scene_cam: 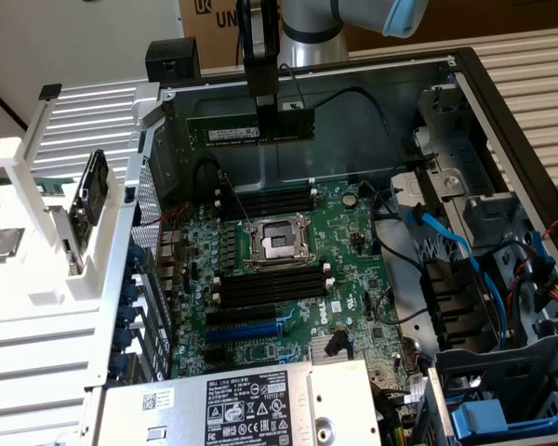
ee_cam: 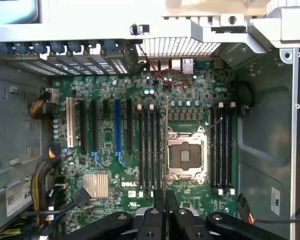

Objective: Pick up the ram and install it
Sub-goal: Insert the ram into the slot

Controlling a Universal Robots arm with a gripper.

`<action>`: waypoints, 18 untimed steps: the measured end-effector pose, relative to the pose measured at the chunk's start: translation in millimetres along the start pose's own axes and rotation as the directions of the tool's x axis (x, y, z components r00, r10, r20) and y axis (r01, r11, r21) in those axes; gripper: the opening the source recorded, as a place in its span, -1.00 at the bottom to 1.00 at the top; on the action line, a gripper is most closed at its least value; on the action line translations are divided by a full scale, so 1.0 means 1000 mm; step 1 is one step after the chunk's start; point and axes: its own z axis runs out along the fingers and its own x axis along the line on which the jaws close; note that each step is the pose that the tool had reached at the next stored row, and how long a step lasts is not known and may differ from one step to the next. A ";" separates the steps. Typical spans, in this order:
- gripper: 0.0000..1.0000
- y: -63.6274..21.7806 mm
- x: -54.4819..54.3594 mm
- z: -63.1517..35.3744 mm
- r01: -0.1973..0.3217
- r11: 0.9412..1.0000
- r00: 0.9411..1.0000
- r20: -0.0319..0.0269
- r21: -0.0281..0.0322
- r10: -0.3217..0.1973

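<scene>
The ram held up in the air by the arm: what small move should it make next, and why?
Probably a slow, straight move down. The gripper is shut on the ram, which hangs level, well above the motherboard. In the wrist view its thin edge runs parallel to the empty black slots, close beside them, so a slight sideways trim may be needed too.

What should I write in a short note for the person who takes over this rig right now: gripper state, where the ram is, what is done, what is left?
The gripper is shut on the ram and holds it level in the air, inside the open case, above the motherboard.
The black memory slots on both sides of the CPU socket look empty.
Done: the ram is picked up.
Left: the ram is not yet in any slot.
</scene>
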 end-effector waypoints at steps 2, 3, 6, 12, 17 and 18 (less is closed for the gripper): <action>-0.74 0.0000 0.000 0.0005 0.000 1.000 1.000 0.000 0.000 0.000; -0.74 0.0001 0.000 0.0019 0.000 1.000 1.000 0.000 0.000 0.000; -0.74 0.0002 0.000 0.0068 0.000 1.000 1.000 0.001 0.004 0.000; -0.74 0.0013 0.000 0.0175 0.000 1.000 1.000 0.001 0.011 0.000; -0.74 0.0026 0.000 0.0180 0.000 1.000 1.000 0.001 0.011 0.000; -0.74 0.0026 0.000 0.0185 0.000 1.000 1.000 0.001 0.011 0.000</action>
